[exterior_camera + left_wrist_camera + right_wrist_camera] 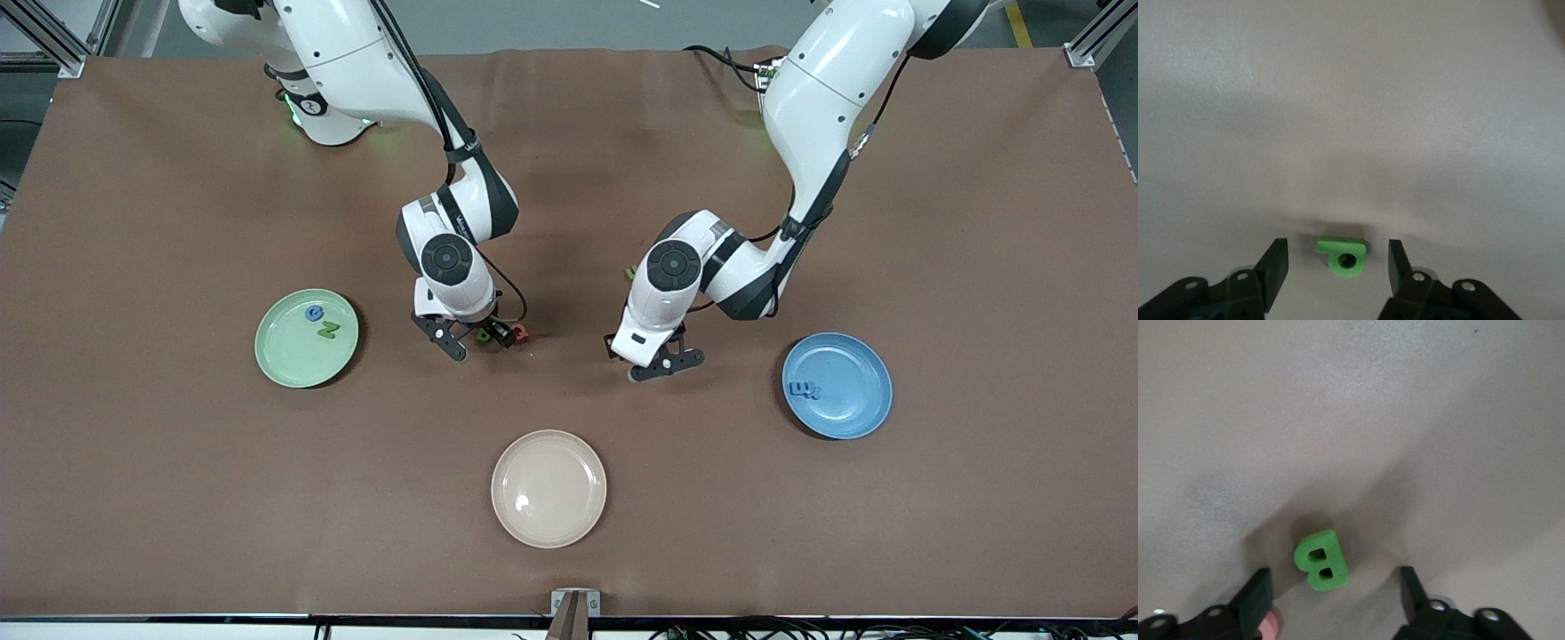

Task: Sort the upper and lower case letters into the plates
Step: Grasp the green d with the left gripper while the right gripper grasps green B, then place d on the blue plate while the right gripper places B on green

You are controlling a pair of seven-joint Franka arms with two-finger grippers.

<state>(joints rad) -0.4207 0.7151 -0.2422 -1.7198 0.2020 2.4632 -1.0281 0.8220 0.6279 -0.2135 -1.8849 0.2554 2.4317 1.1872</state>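
Nearest the front camera sits a cream plate [548, 488]. Farther up, the blue plate [849, 404] holds 2 blue letters [804, 389]; the green plate [293, 356] holds 2. The left end effector [1337, 267] is released around a green letter [1342, 255]; the right end effector [1335, 593], released, straddles a green "B" [1321, 560] on the surface [178, 498].

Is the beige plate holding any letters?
No, the beige plate shows only its bare glossy inside, while letters lie in the green plate and the blue plate.
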